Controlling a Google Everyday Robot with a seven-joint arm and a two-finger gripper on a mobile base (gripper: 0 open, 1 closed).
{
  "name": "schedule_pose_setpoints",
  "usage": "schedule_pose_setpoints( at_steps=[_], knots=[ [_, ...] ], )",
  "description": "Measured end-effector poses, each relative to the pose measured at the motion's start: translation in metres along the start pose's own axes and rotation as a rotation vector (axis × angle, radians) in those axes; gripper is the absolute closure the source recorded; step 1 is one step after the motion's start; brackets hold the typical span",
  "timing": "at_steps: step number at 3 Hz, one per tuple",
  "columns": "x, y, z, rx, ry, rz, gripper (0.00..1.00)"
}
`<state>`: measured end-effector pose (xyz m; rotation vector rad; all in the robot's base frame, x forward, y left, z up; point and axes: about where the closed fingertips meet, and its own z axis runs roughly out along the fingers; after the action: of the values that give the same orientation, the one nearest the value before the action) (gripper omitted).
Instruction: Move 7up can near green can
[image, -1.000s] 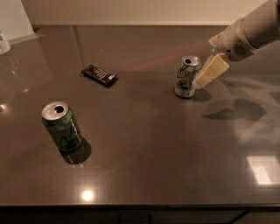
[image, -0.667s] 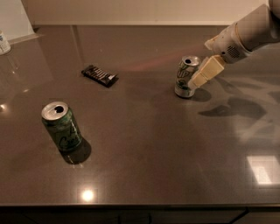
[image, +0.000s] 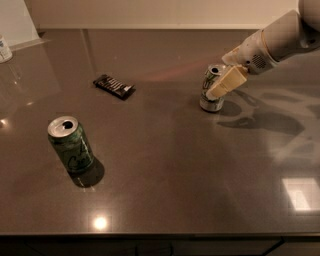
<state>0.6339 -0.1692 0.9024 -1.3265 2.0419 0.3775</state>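
Note:
The 7up can (image: 209, 103), pale with green swirls and a silver top, stands at the right middle of the dark countertop (image: 170, 165) and looks slightly tilted. My gripper (image: 220, 86) reaches in from the upper right on a white arm and sits right at the can, its tan tip overlapping the can's right side. The green can (image: 71, 145), dark green with a silver top, stands upright at the front left, far from the 7up can.
A black snack bar (image: 114, 86) lies flat at the back, left of centre. A white container (image: 4, 49) shows at the far left edge. The counter's front edge runs along the bottom of the view.
My gripper has moved a little left and down, closer against the 7up can. The can has stayed in about the same spot. The green can has not moved.

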Motion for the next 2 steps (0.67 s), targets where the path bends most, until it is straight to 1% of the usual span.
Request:
schedule_pose_setpoints(
  at_steps=[1, 2],
  knots=[
    [-0.0021, 0.0018, 0.0012, -0.017, -0.010, 0.006, 0.41],
    [-0.0101, 0.0070, -0.0029, -0.041, -0.024, -0.003, 0.64]
  ],
)
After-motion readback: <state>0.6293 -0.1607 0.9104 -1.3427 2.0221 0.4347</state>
